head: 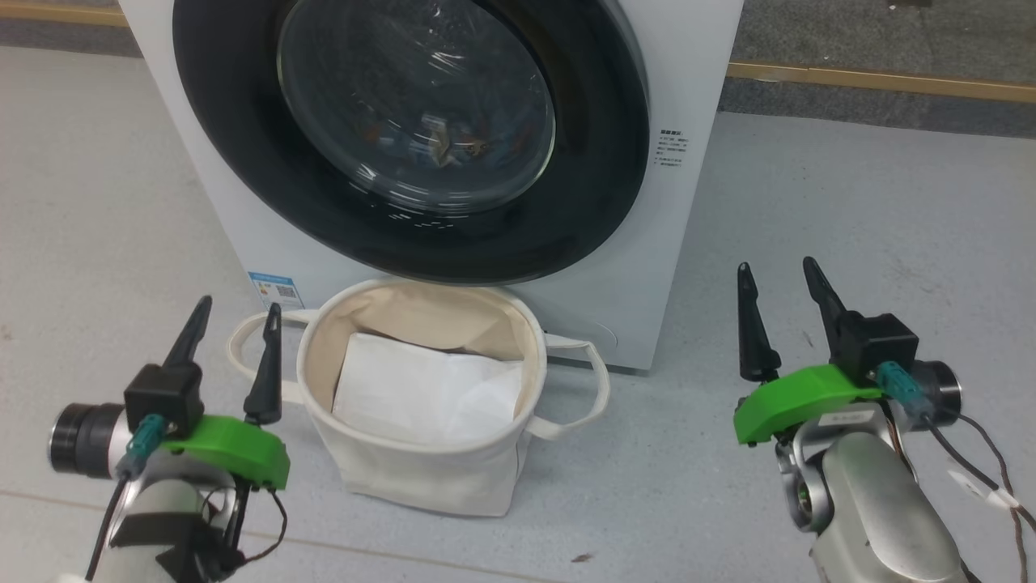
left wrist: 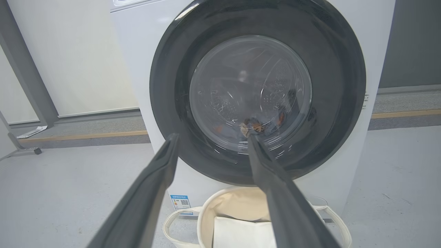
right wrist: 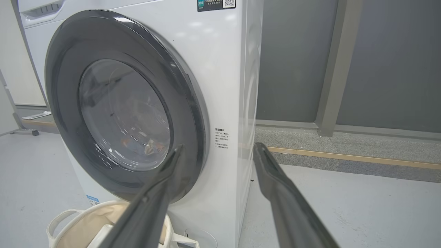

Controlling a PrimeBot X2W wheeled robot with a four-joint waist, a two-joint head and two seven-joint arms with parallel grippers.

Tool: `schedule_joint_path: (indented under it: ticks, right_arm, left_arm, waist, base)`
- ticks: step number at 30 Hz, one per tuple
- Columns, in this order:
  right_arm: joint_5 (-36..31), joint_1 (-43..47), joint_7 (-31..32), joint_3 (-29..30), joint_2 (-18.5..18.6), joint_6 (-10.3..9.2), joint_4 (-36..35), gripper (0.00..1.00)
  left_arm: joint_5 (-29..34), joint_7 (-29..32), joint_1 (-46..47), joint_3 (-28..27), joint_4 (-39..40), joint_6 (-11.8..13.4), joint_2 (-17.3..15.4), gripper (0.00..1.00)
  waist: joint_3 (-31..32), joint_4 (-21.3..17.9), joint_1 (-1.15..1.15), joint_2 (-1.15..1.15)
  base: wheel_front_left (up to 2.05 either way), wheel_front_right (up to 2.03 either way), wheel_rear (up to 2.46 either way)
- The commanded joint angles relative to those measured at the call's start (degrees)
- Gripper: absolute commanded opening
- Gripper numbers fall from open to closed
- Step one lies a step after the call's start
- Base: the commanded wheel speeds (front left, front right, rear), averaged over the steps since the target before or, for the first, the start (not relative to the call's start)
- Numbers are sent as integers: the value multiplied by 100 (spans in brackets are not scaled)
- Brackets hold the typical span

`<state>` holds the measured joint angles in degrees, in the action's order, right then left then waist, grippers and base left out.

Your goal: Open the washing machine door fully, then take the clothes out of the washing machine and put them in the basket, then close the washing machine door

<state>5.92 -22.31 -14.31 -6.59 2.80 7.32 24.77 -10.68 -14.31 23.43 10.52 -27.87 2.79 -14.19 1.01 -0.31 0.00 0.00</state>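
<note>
left pincer [head: 240, 304] and right pincer [head: 775, 265] spread; basket [head: 421, 482] with white sheet [head: 421, 393] before the shut washing machine door [head: 227, 105].

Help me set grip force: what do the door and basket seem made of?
The door: wide black rim, probably glossy plastic, given its sheen; bulging clear centre with glints, glass or clear plastic. The basket: cream canvas-like cloth, matte, creased, with soft loop handles.
</note>
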Motion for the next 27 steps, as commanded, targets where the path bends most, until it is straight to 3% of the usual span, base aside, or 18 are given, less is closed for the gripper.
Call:
schedule_joint_path:
  ticks: [1,12,16,17,18,20,27]
  right_arm:
    - [29,-274,-69,-84,8,17,-150,100]
    - [547,-294,-69,-118,8,17,-74,100]
    - [1273,-348,-69,-67,8,17,23,96]
    - [1602,-372,-69,-57,8,17,50,20]
    - [1888,-401,-69,-65,23,17,98,0]
    - [2187,-438,-69,-98,77,17,154,0]
    - [4670,-983,724,-93,926,17,100,0]
  left_arm:
    - [7,-69,290,-269,217,21,-144,100]
    - [10,-69,245,-350,254,-93,-24,100]
    - [28,-69,174,-360,322,-117,50,100]
    - [34,-69,151,-359,335,-126,67,100]
    - [37,-69,129,-360,350,-133,85,100]
    - [40,-69,107,-363,366,-138,104,100]
    - [39,-69,71,-412,613,-195,244,100]
  waist:
    - [-6,2,0,0]
    - [-49,31,0,0]
    - [-91,71,0,0]
    - [-110,86,0,0]
    - [-131,101,0,0]
    - [-156,118,0,0]
    - [-625,267,0,0]
  base:
    - [0,0,0]
    - [0,0,0]
    - [0,0,0]
    - [0,0,0]
    - [0,0,0]
    - [0,0,0]
    - [0,0,0]
